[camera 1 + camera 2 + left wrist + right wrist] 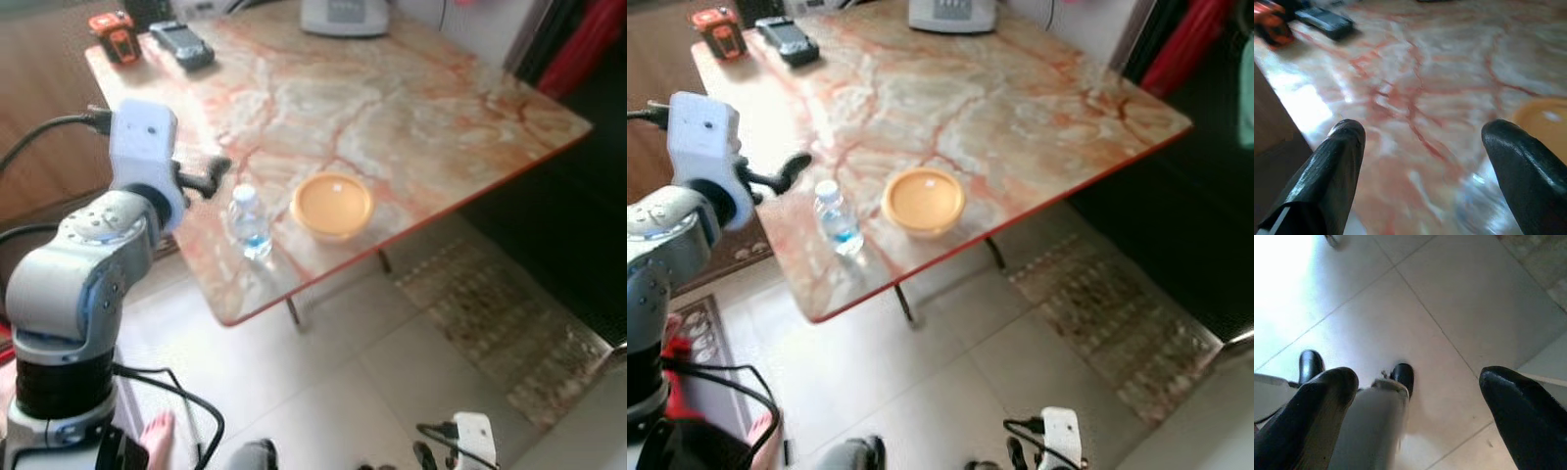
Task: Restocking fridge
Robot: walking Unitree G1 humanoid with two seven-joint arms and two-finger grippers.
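In the left eye view the silver left arm (78, 284) fills the near lower-left corner, bent up at the elbow; black cables loop below it over the pale tiled floor (323, 382); a bare foot (157, 431) of a person shows at the bottom edge beside the cables; the left hand (211, 177) reaches over the near left part of the marble-patterned counter (392, 117), just beside the water bottle (249, 222) and not touching it; the bottle stands upright near the counter's front edge, with a round orange container (332, 205) close on its right; at the far left corner lie an orange tape measure (115, 35) and a dark handset (182, 44); a grey appliance (343, 15) sits at the far edge; a patterned mat (500, 323) lies on the floor under the counter's right side; the right hand (431, 455) hangs low at the bottom edge.

The right eye view gives the same layout.

In the left wrist view the left hand's two black fingers (1332, 181) stand wide apart, released, with the blurred bottle (1479, 210) low between them and nearer one finger; the orange container sits just beyond.

In the right wrist view the right hand's fingers (1308, 421) are spread apart over floor tiles, grasping nothing; the robot's own leg and black feet (1403, 377) show below.
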